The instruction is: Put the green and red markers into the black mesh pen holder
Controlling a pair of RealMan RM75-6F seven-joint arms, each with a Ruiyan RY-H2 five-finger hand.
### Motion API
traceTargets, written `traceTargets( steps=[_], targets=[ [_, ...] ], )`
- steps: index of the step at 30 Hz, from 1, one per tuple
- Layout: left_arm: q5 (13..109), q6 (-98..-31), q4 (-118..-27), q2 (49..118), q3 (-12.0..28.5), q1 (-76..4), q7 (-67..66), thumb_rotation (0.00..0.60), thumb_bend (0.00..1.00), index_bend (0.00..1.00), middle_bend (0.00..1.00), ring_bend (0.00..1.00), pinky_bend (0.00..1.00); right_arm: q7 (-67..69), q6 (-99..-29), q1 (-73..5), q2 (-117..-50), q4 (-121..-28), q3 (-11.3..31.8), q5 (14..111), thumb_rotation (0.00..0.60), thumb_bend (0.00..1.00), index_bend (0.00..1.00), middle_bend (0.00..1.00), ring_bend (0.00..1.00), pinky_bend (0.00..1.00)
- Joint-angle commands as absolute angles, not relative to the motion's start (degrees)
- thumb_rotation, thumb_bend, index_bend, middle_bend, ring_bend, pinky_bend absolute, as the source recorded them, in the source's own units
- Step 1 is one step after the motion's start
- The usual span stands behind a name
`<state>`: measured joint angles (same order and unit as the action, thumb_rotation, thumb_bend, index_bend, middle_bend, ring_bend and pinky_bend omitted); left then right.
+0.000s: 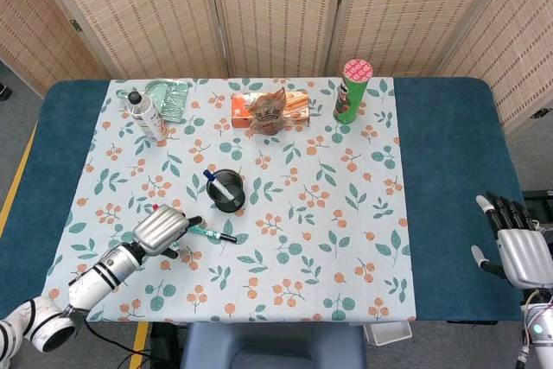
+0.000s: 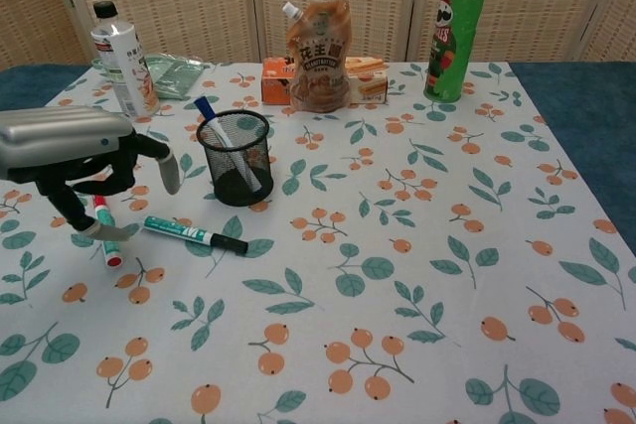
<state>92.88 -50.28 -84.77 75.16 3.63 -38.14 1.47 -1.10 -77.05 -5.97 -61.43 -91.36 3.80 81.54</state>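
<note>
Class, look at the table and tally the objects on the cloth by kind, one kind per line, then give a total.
Markers: 3 (red marker, green marker, blue marker)
Pen holders: 1 (black mesh pen holder)
Bottles: 1
Snack items: 4 (crisp can, pouch, orange box, green packet)
Total: 9

You've got bright, even overhead light in both views; shadows soft & short, no real glare. Focus sharp throughout, slight wide-angle stretch at head view edges.

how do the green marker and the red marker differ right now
The green marker has a green barrel and a black cap; the red marker is red and white. The green one lies fully exposed, pointing sideways; the red one lies nearer the left hand, partly hidden under it. Both lie flat on the tablecloth, outside the pen holder.
</note>
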Motion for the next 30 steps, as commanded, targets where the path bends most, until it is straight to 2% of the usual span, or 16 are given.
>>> traceTargets(
  steps=[1,9,18,30],
  targets=[
    [90.5,-48.4,-83.0,77.3,4.5,-39.7,1.0,0.600,0.23,0.40,0.94,0.65,0.82,-0.4,-76.2,-6.4,-61.2,-91.1,3.9,81.0,0.600,0.35,0.03,0.00,0.00,0.00],
    [86.0,-45.3,-79.5,82.1,4.9,-41.8,-1.5,0.600,0.23,0.41,0.94,0.65,0.82,1.5,-75.4,-6.8,-60.8,-90.5,4.0,80.5,0.600,0.35,0.03,0.00,0.00,0.00],
    [78.7,-43.5,-78.0,86.3,5.8,-43.2,-10.3,0.600,0.23,0.46,0.95,0.66,0.83,4.9,-73.9,-7.4,-59.8,-89.7,3.6,81.0,0.600,0.35,0.03,0.00,0.00,0.00],
    [72.4,-42.4,-77.4,88.0,5.5,-44.7,-18.3,0.600,0.31,0.51,0.95,0.67,0.84,8.0,-74.5,-7.2,-58.8,-89.2,3.1,82.2,0.600,0.35,0.03,0.00,0.00,0.00]
  ],
)
